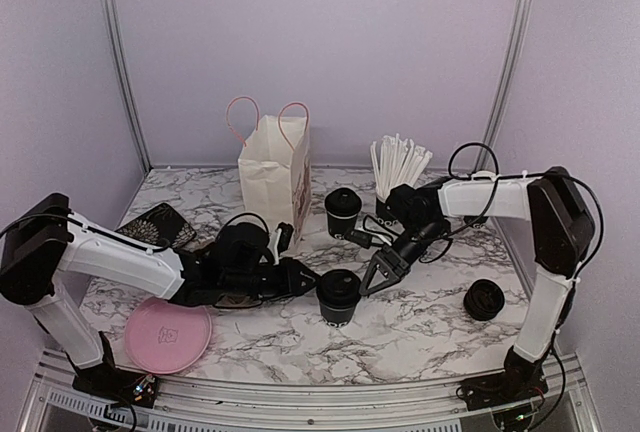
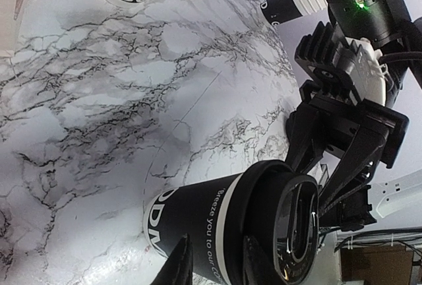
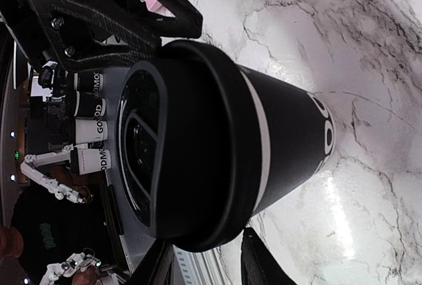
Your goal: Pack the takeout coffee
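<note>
The left end effector (image 2: pixel 216 258) reaches in from the counter's (image 1: pixel 430 332) left edge, its fingers part-spread both at the coffee's (image 1: pixel 338 297) left side by the lid rim. I cannot tell whether they are pressing on it. The coffee stands upright near the middle of the counter, toward the near edge, in front of the bag (image 1: pixel 275 167) at the back. The right end effector (image 3: pixel 206 258) meets it from the right, fingers part-spread about the lid rim, and contact is again unclear.

The cup looks light. Its thin paper wall would probably buckle under a hard squeeze, and the glossy lid is likely slick and could pop off. The best hold is probably on the wall just under the lid, where the rim stiffens it, keeping the cup upright.
</note>
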